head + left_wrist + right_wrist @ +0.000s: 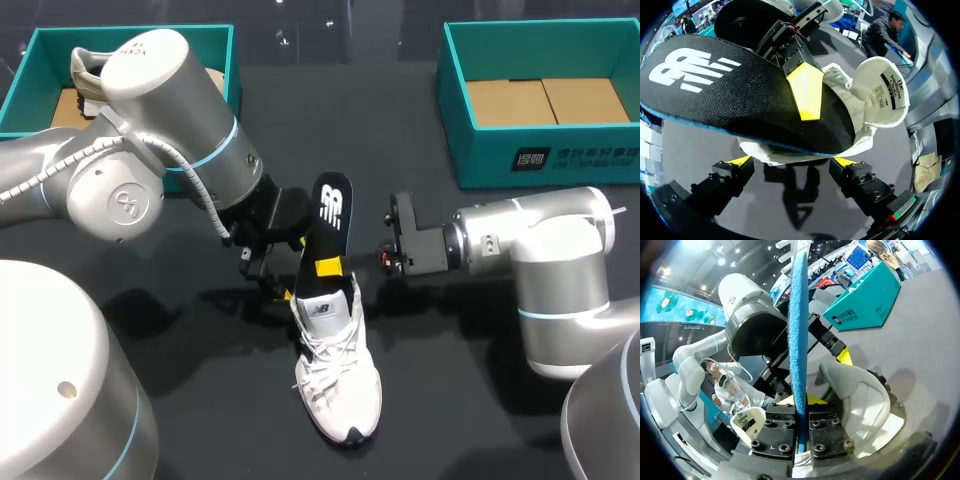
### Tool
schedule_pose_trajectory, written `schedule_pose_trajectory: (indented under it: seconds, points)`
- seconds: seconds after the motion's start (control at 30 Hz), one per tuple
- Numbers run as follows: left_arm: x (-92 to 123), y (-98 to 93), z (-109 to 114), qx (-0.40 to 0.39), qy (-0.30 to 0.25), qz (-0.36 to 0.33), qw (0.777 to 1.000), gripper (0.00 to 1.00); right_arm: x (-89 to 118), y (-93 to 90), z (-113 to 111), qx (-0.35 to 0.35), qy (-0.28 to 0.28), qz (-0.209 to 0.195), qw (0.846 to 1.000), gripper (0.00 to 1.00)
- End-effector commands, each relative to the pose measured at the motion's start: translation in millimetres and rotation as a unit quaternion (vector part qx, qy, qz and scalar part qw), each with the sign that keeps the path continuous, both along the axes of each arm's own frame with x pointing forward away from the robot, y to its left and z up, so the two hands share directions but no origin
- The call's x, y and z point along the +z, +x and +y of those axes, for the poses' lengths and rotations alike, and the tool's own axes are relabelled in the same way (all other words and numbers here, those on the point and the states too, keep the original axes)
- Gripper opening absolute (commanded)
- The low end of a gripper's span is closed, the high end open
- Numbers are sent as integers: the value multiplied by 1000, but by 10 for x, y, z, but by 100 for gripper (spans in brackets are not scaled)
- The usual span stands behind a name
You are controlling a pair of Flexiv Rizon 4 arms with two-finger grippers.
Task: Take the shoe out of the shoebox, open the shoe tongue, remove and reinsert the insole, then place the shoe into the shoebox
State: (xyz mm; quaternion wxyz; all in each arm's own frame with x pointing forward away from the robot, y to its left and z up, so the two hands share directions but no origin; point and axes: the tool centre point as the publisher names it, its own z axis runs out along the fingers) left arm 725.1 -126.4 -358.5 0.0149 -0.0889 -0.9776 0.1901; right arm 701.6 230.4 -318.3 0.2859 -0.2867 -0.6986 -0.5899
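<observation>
With the right gripper point(804, 432) pinching the insole point(331, 210) and the left gripper point(792, 164) squeezing the shoe point(335, 370), a crooked pull might bend the insole.

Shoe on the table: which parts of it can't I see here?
Shoe opening: head view, covered by the insole and right claw.
Its toe: left wrist view, behind the insole.
Its sole: head view, faces down onto the table.
</observation>
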Motion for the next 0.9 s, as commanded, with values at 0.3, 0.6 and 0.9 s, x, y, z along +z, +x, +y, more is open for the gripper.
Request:
schedule_pose_trajectory:
  seconds: [0.3,0.6,0.9]
  points:
    - [-6,-7,-7,0,0,-1,1000,100,-55,-100,82,-5,-2,6,1000,0]
    - [-6,-7,-7,0,0,-1,1000,100,-102,-156,74,-8,-1,18,1000,0]
    - [-6,-7,-7,0,0,-1,1000,100,-140,-191,77,-8,-3,33,999,0]
